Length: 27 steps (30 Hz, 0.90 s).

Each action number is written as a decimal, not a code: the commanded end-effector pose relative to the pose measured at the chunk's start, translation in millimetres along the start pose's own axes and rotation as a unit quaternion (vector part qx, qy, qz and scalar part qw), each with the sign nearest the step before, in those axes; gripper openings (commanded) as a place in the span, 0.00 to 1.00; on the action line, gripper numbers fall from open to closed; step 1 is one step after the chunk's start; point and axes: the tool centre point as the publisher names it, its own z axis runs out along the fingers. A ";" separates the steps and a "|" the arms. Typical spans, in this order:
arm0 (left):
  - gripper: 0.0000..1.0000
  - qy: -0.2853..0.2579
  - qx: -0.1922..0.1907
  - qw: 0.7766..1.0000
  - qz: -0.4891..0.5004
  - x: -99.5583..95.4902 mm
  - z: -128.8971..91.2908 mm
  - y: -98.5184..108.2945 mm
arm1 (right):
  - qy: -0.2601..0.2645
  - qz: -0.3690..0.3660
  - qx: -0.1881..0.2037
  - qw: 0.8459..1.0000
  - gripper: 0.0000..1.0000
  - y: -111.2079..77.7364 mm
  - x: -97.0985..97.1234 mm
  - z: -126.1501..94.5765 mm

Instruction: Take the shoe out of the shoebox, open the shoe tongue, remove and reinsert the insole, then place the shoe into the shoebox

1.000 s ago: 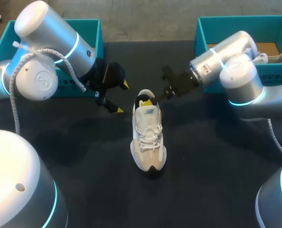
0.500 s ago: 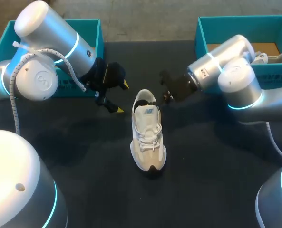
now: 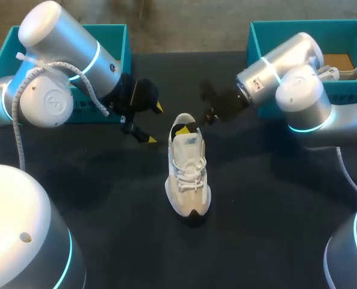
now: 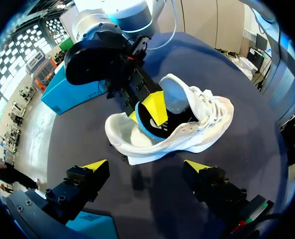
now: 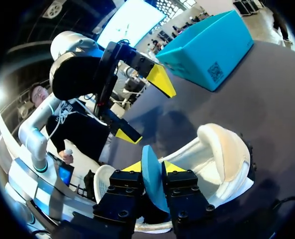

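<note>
Fingers [image 5: 179,183] of right gripper [image 5: 152,172]: slightly open astride blue insole [image 5: 148,158], at heel opening of white shoe [image 3: 188,174]. Shoe: sole-down on table [image 3: 256,217], between the two grippers. Left gripper [image 4: 146,166]: spread wide, empty, near heel, not touching. Hazard: shoe unrestrained; pull on insole likely to drag or tip it, or thin edge to slip free.
</note>
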 end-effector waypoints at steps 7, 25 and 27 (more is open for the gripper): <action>1.00 0.001 -0.001 1.000 0.000 -0.2 0.0 0.0 | -0.011 -0.009 0.005 1.000 0.29 7.6 4.7 -1.0; 1.00 0.001 -0.001 1.000 0.000 -0.2 0.0 0.0 | -0.035 -0.041 0.012 0.998 0.45 23.9 14.4 -13.7; 1.00 0.001 -0.001 1.000 0.000 -0.2 0.0 0.0 | -0.037 -0.046 0.010 0.998 0.45 26.7 15.5 -15.3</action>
